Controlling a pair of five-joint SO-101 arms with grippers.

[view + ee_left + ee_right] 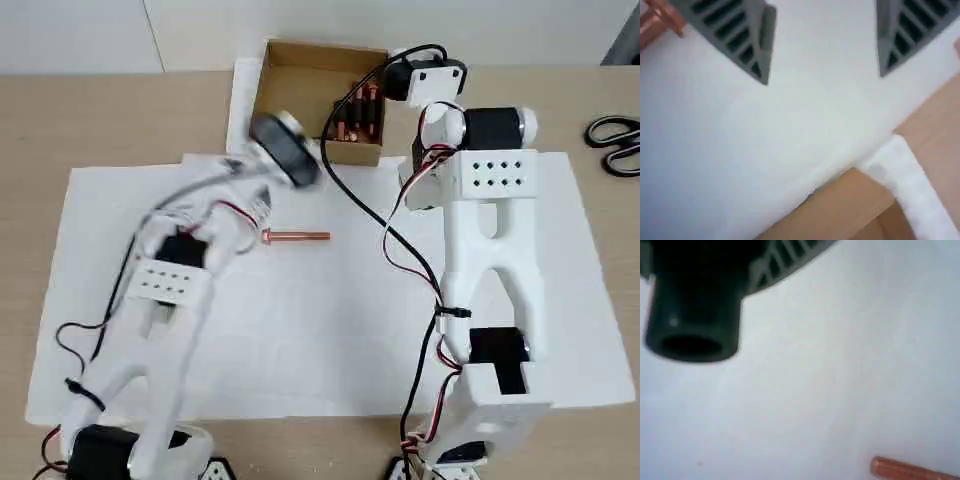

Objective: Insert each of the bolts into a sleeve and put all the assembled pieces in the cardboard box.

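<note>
The wooden table (90,110) carries a white paper sheet (320,330), with the left arm (150,320) and right arm (495,250) standing at its 6 o'clock edge. The cardboard box (300,70) sits at the sheet's 12 o'clock edge, with assembled pieces (362,112) (copper, lying side by side) along its 3 o'clock wall. Scissors (612,145) lie at the table's 2 o'clock edge. The left gripper (823,75) hangs over the sheet with its fingers apart. One finger is just beside the head of a copper bolt (295,237), which lies flat near mid-sheet, at 6 o'clock from the box. The right gripper (740,275) is clamped on a black sleeve (690,325), open end showing, above the paper near that bolt.
</note>
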